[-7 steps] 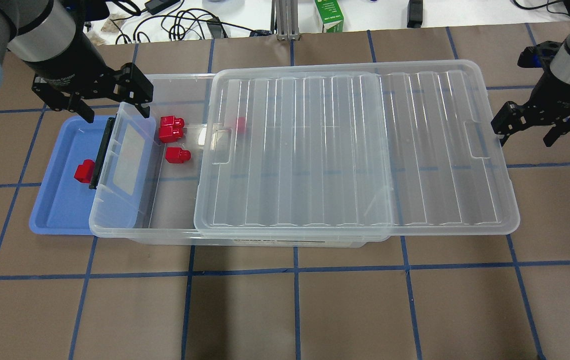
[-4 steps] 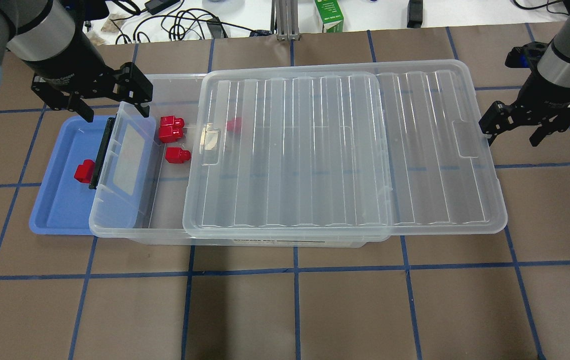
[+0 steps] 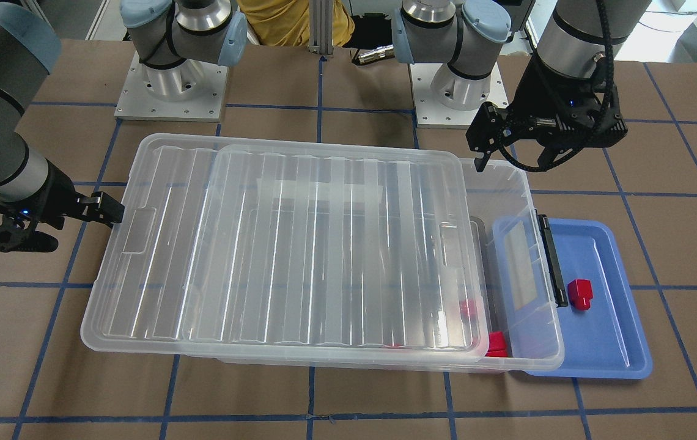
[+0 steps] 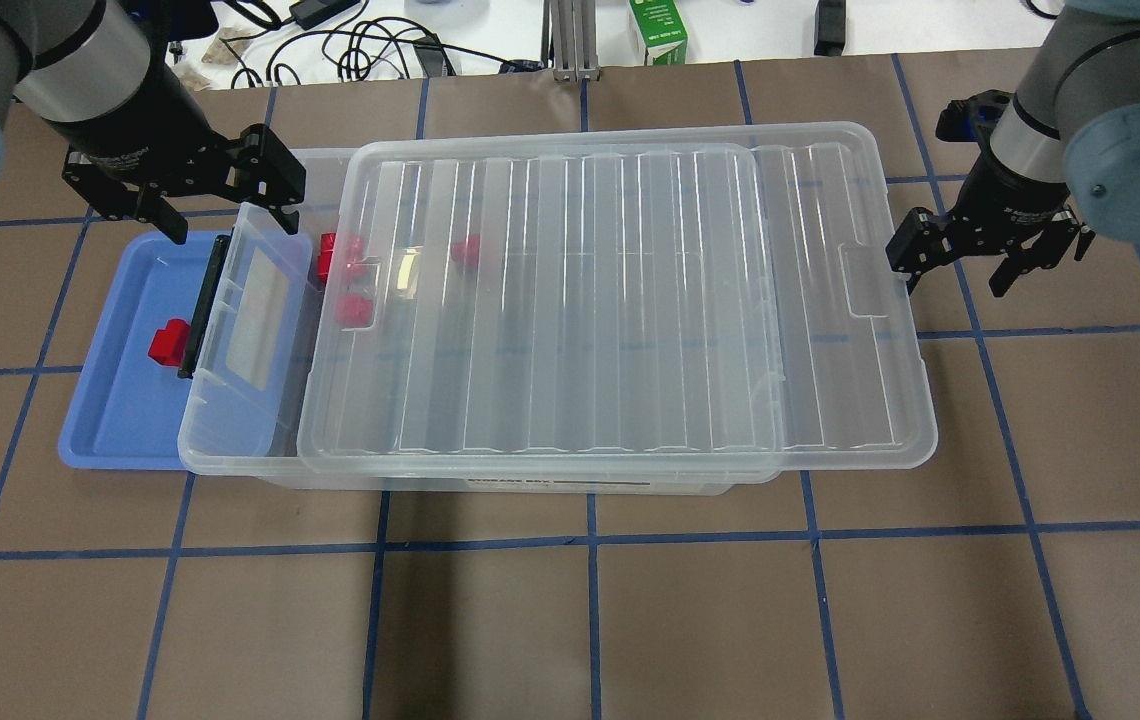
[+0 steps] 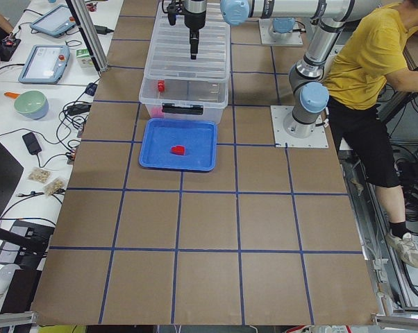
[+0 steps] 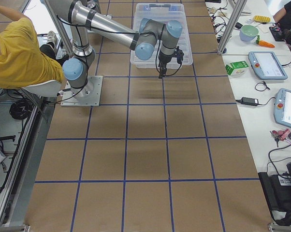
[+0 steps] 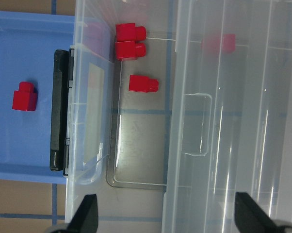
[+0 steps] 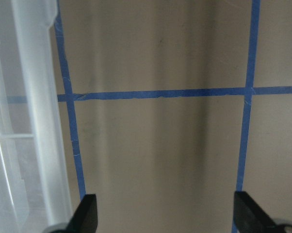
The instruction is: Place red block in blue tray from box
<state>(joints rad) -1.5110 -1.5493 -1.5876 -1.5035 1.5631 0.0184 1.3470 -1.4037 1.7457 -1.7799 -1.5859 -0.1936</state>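
Observation:
One red block (image 4: 168, 343) lies in the blue tray (image 4: 110, 420), also visible in the front view (image 3: 580, 293). Several more red blocks (image 4: 354, 308) sit in the clear box (image 4: 230, 445), at its left end, mostly under the ribbed lid (image 4: 610, 300). The lid lies shifted right on the box. The black latch (image 4: 202, 305) hangs over the tray. My left gripper (image 4: 230, 228) is open and empty above the box's far left corner. My right gripper (image 4: 955, 280) is open, with one finger at the lid's right edge (image 3: 119, 217).
A green carton (image 4: 657, 30) and cables (image 4: 360, 45) lie on the white table beyond the far edge. A person in a yellow shirt (image 5: 375, 62) sits by the robot bases. Tablets (image 6: 266, 65) lie on a side table.
The lid has slid left over the box and now covers most of the red blocks. My right gripper has moved left along with its right edge. The left gripper has not moved.

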